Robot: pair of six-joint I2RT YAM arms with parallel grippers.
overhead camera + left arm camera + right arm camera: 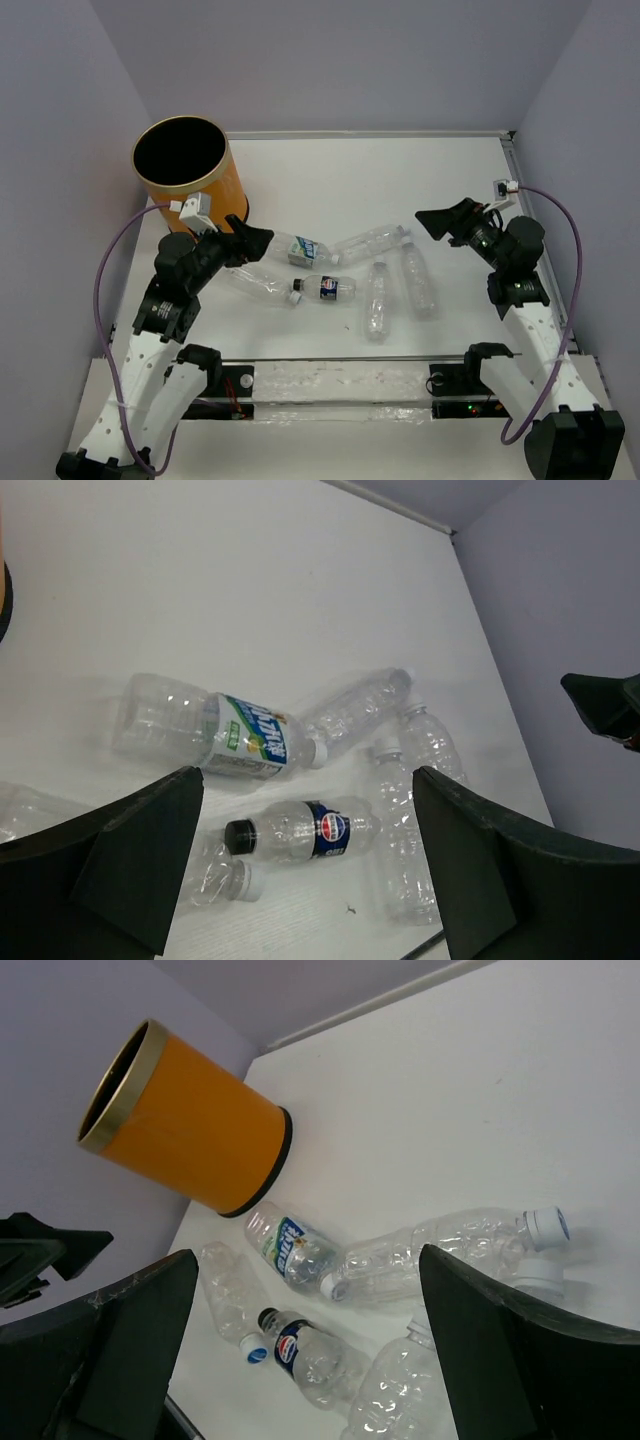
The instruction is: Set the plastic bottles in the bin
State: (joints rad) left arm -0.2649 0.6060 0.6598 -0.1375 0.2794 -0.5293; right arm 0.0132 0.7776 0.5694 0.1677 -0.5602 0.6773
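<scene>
A black-capped bottle [300,832] bore a dark blue label with the round red-white-blue Pepsi emblem; blue characters on the white-and-green label of a neighbouring bottle [170,715] were too blurred to read.

White table [350,180], pale lilac walls [350,60]

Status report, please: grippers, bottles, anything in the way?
Jaws open on left gripper and right gripper, both empty. Six bottles lying on table, outside bin. Nothing blocking bin.

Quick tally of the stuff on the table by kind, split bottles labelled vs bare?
Labelled plastic bottles: 2
Unlabelled clear plastic bottles: 4
Bin: 1
Total: 7
</scene>
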